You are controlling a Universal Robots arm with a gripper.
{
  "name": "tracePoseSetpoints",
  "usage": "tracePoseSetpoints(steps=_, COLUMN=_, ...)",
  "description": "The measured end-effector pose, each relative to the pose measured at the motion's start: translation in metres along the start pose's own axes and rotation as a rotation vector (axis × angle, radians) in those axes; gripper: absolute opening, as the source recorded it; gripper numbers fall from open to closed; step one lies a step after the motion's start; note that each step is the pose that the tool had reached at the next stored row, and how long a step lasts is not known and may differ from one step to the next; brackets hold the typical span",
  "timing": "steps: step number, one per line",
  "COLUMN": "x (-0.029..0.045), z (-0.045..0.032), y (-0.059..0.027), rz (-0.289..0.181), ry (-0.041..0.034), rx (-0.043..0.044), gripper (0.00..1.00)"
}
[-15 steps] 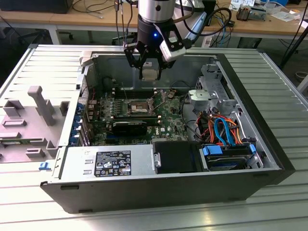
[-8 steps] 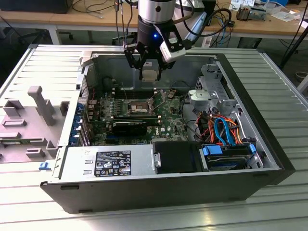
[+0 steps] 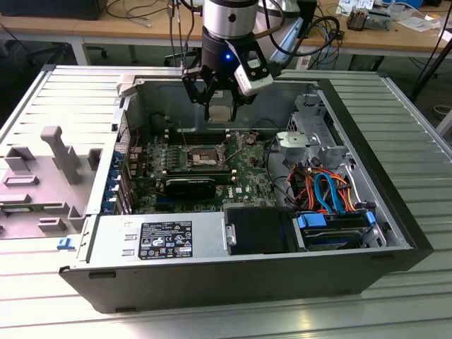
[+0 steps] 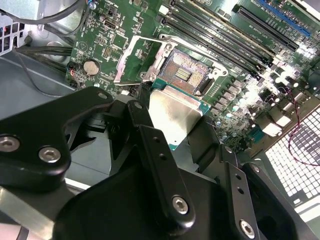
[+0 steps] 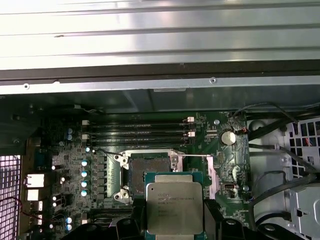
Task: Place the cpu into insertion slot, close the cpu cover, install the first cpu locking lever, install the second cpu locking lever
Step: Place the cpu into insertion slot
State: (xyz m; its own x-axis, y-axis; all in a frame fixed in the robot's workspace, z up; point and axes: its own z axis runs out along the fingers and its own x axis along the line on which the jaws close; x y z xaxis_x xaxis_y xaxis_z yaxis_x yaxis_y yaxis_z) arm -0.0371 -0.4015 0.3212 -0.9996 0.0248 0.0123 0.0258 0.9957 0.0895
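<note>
At the exterior view's left a panel (image 3: 78, 106) lies flat with a grey plastic shroud (image 3: 60, 152) on it. Beside it the open case (image 3: 212, 279) rests on a ribbed metal table (image 3: 417, 120), its green board (image 3: 247, 166) showing.

My claw (image 3: 222, 106) hangs over the board's middle, clamped on the cpu (image 5: 174, 207) by two opposite edges with the metal top facing up. The slot (image 4: 187, 75) lies bare just below and apart from the chip. The cover (image 4: 123, 64) stands swung open at the slot's side. So I am on the first step, the placing, and the cover and both levers are not yet done. I cannot tell how squarely the chip sits over the slot.

As I judge it, seating the chip calls for keeping it level and square to the slot's rim, with no push, since the contacts look fine.

Toward the exterior view's right, orange and blue cables (image 3: 328, 191) crowd the drive bays, well apart from my claw. On the far side stand wooden desks (image 3: 106, 25) strewn with wires.
</note>
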Motion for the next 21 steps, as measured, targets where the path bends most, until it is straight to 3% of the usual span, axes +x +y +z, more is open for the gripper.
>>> tracePoseSetpoints(steps=21, x=0.0024, z=0.0036, y=-0.0065, rz=0.0, ry=0.0, rx=0.0001, gripper=0.55)
